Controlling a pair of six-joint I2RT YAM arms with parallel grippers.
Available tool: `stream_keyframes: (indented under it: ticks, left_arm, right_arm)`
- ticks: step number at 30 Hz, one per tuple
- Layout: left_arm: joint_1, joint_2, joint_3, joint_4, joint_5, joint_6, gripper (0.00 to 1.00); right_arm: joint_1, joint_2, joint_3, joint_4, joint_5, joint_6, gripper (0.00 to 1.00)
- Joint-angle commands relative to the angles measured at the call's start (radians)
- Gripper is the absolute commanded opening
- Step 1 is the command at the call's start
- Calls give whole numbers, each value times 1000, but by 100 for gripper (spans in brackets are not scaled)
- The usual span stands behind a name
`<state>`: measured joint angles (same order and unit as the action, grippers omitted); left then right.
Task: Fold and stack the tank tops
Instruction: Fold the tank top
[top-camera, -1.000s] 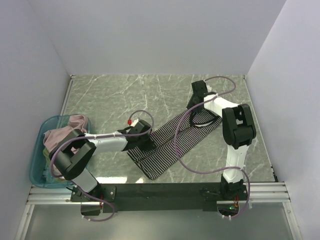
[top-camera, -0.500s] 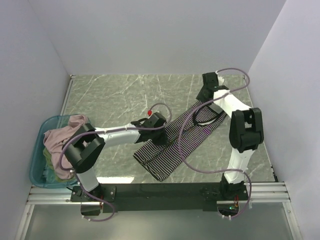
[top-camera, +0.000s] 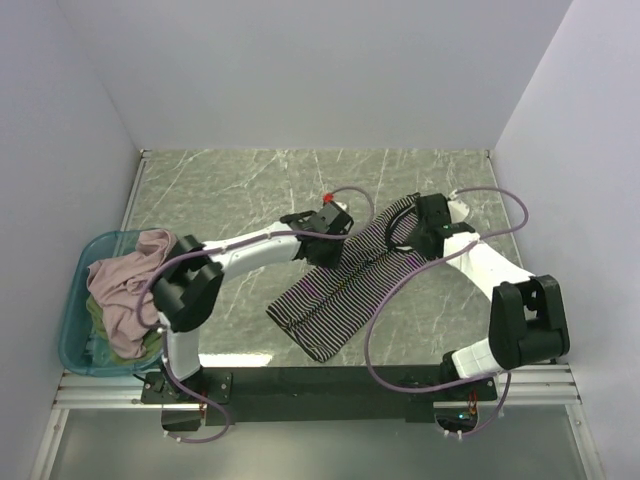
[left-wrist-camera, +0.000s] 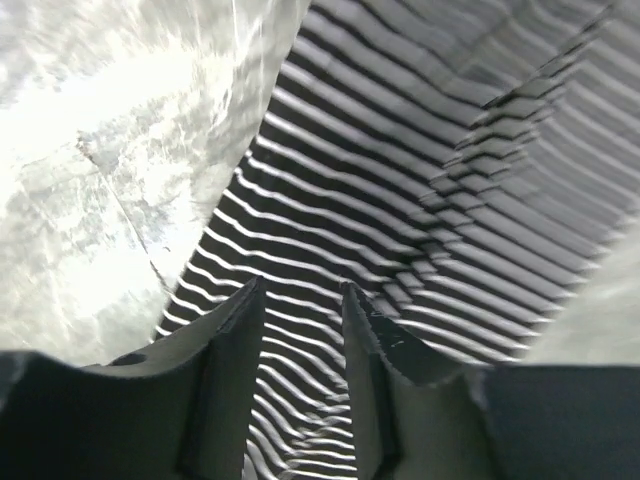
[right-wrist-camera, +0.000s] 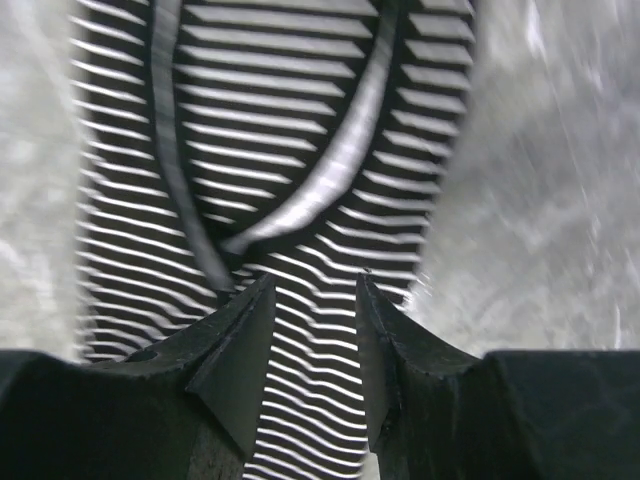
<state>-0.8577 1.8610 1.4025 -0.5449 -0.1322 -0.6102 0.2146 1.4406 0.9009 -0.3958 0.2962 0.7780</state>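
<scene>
The black-and-white striped tank top (top-camera: 340, 295) lies in a long diagonal strip on the marble table, its dark-edged neck end at the far right. My left gripper (top-camera: 328, 228) hovers over its far left edge. In the left wrist view that gripper (left-wrist-camera: 300, 290) is open, with striped cloth (left-wrist-camera: 420, 150) showing in folds below the gap. My right gripper (top-camera: 415, 232) is over the neck end. It (right-wrist-camera: 312, 282) is open too, with the dark-edged straps (right-wrist-camera: 330, 160) just ahead of it. A dusty pink tank top (top-camera: 125, 285) is heaped over a pale green one (top-camera: 93, 312) in the tub.
The teal plastic tub (top-camera: 72, 340) stands at the table's left edge, near the left arm's base. Bare marble table (top-camera: 230, 185) stretches behind and left of the striped top. White walls close in three sides. Purple cables loop over both arms.
The left gripper moved right and farther away along the striped top and opened, letting the cloth go. The right arm shifted a little right and nearer at the neck end. The top lies about as wide as before.
</scene>
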Motion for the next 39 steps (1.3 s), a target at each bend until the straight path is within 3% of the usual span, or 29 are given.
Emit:
stream_keyframes:
  ticks: [1, 6, 12, 16, 24, 30, 35, 39]
  left_arm:
    - [-3, 69, 59, -110, 37, 206, 43]
    - [-1, 141, 93, -135, 25, 257, 47]
    - [9, 127, -9, -81, 68, 213, 45]
    - [8, 119, -92, 9, 147, 83, 38]
    - [-9, 83, -232, 187, 134, -294, 32]
    - [-21, 179, -120, 218, 146, -473, 30]
    - [-21, 306, 84, 145, 135, -502, 30]
    - [12, 351, 153, 128, 109, -502, 29]
  right_arm:
    - [9, -31, -45, 24, 35, 73, 46]
    - [8, 53, -37, 41, 14, 81, 48]
    - [8, 230, 105, -24, 20, 58, 48]
    - [5, 329, 216, -72, 5, 8, 48]
    - [5, 550, 556, -210, -58, -104, 47]
    - [5, 730, 787, -253, -134, -169, 47]
    - [-10, 819, 1019, -313, -152, -223, 47]
    - [-38, 802, 1072, -285, -184, -255, 52]
